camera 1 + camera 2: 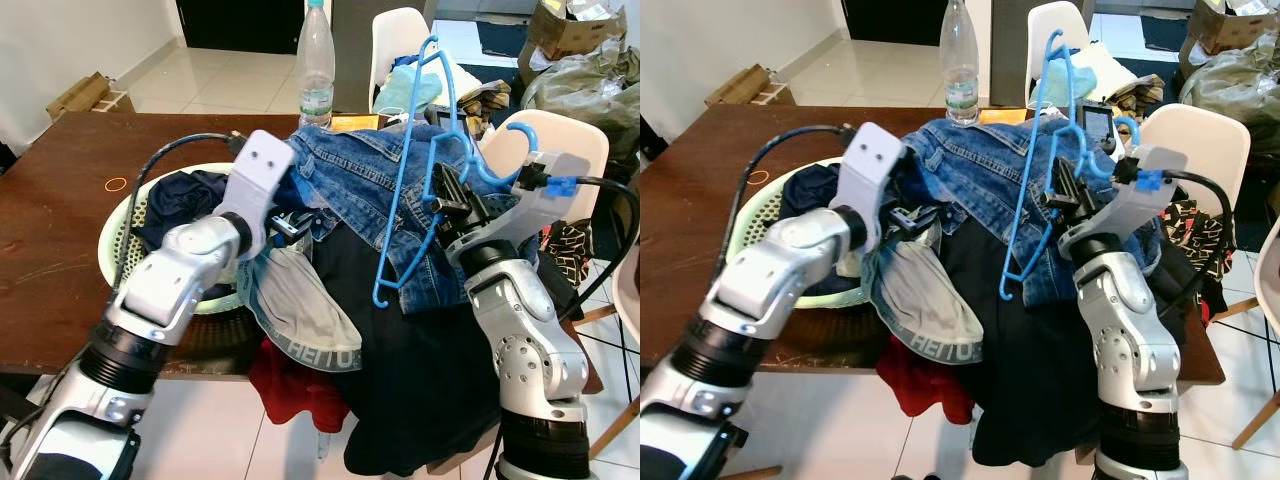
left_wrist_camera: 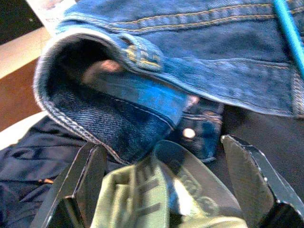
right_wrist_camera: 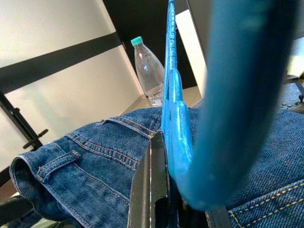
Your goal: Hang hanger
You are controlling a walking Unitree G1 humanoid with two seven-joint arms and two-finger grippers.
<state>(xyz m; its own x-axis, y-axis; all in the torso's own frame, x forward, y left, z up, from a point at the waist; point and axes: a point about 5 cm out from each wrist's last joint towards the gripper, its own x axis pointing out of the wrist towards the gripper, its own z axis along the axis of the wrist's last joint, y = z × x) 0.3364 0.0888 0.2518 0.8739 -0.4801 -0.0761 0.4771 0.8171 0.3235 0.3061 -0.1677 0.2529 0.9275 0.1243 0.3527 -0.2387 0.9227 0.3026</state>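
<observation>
Blue plastic hanger (image 1: 415, 160): clamped near its hook end in the right gripper (image 1: 452, 205), jaws closed on the plastic; held raised and tilted over the clothes pile, presumably to keep it free of the fabric until a garment or rail is ready for it.
Denim jeans (image 1: 350, 170): draped across the top of the pile, waistband toward the left gripper (image 2: 161, 185); hanger's lower bar lying against the denim.
Left gripper: reaching in at the waistband, jaws wide, straddling a grey-green garment (image 1: 300, 310); probably positioned to pinch fabric, though contact with the cloth cannot be confirmed from the blurred wrist view.
Dark garment (image 1: 420, 380): spilling over the worktop edge toward the floor; red cloth (image 1: 295, 385) hanging under it.
Pale green laundry basket (image 1: 120, 230): on the brown worktop (image 1: 60, 250), holding dark navy clothing.
Clear water bottle (image 1: 316, 65): upright at the worktop's far edge, behind the jeans.
White chair (image 1: 560, 150): beside the right arm.
</observation>
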